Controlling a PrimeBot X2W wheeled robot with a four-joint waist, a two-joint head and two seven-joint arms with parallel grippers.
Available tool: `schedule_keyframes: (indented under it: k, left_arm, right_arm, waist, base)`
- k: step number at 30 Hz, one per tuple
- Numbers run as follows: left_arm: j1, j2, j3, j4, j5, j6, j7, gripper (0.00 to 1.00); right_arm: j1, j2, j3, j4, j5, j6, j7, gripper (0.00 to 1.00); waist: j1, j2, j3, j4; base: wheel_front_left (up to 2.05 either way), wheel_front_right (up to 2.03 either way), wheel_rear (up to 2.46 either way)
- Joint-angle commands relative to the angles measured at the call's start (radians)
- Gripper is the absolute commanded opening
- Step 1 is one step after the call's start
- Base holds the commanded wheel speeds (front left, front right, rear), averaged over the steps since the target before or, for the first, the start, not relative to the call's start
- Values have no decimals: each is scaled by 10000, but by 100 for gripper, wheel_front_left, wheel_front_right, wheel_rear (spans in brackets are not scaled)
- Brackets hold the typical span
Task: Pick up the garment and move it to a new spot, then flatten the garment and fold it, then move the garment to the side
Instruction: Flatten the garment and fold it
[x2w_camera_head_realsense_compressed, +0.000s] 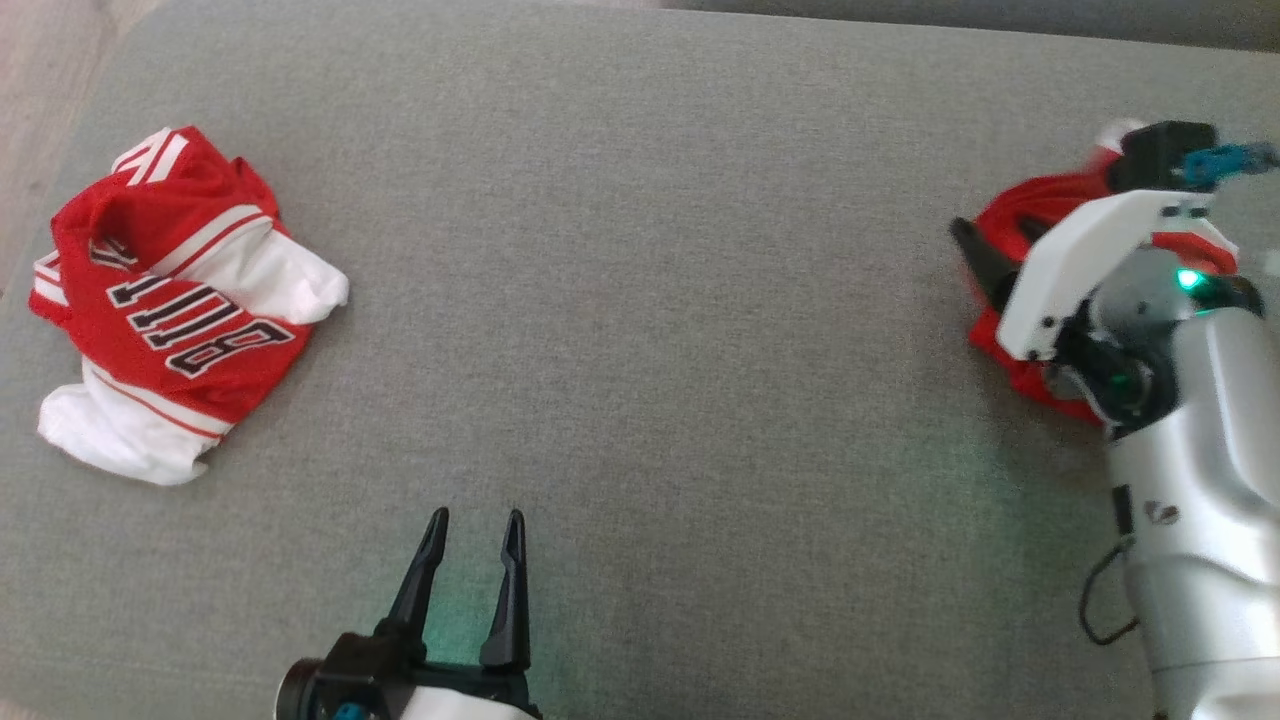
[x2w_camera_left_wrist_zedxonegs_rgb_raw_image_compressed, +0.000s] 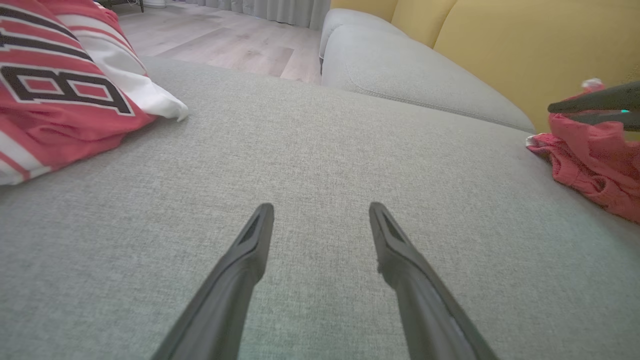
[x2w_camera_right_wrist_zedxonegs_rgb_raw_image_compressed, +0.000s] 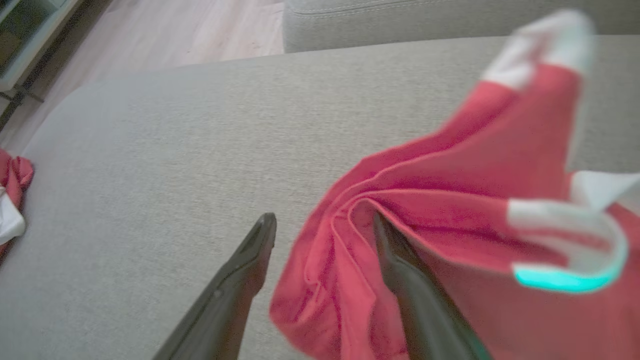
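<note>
Right pincer (x2w_camera_right_wrist_zedxonegs_rgb_raw_image_compressed: 324, 220) spread wide, crumpled red-and-white cloth garment (x2w_camera_right_wrist_zedxonegs_rgb_raw_image_compressed: 450, 200) at right of frame, folds touching one finger (x2w_camera_right_wrist_zedxonegs_rgb_raw_image_compressed: 410, 280): withdraw slowly, straight back, without snagging. Left pincer (x2w_camera_head_realsense_compressed: 472, 525) spread too, bottom centre.

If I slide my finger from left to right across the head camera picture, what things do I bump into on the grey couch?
red and white jersey → left gripper → crumpled red cloth
</note>
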Motion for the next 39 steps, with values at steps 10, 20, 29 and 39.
schedule_keyframes:
  k: [10,20,29,39]
  left_arm:
    - [-243,-46,425,-151,-81,74,-53,100]
    - [241,-47,1056,-301,30,-8,-53,100]
    - [1037,-47,2224,-800,328,-341,-53,100]
    - [1177,-47,2470,-1145,452,-469,-53,100]
  right_arm:
    - [176,-153,2628,-1490,1748,77,-1301,100]
    - [1891,-1563,3205,-2734,-276,77,-4637,100]
    - [4463,-1242,1038,-3173,-1965,77,-6774,100]
    - [4490,-515,-79,-2798,-2449,77,-7376,0]
  waist:
    - [0,0,-155,-445]
    - [0,0,-970,-1027]
    - [0,0,-1793,-1448]
    - [0,0,-1523,-1506]
  base:
    - [0,0,0]
    - [0,0,0]
    - [0,0,0]
    - [0,0,0]
